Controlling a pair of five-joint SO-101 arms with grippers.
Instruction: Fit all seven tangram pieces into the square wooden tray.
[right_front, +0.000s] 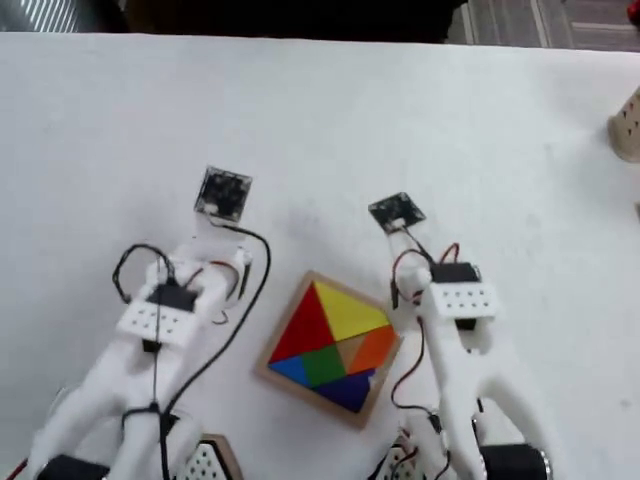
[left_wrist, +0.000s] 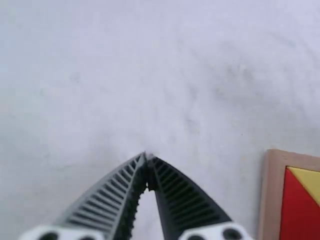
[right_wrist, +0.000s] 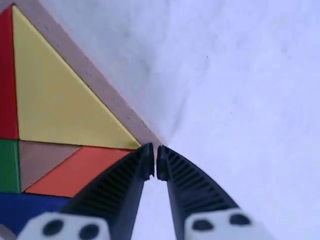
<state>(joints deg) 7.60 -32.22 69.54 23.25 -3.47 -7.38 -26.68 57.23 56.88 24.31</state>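
tray (right_wrist: 90, 76) seemingly full, left gripper (left_wrist: 148, 159) closed

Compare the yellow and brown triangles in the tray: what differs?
The yellow triangle is much larger than the brown triangle. Yellow runs along the rim of the tray; brown sits inside, between yellow, the green piece and the orange piece. Both lie flat in the tray.
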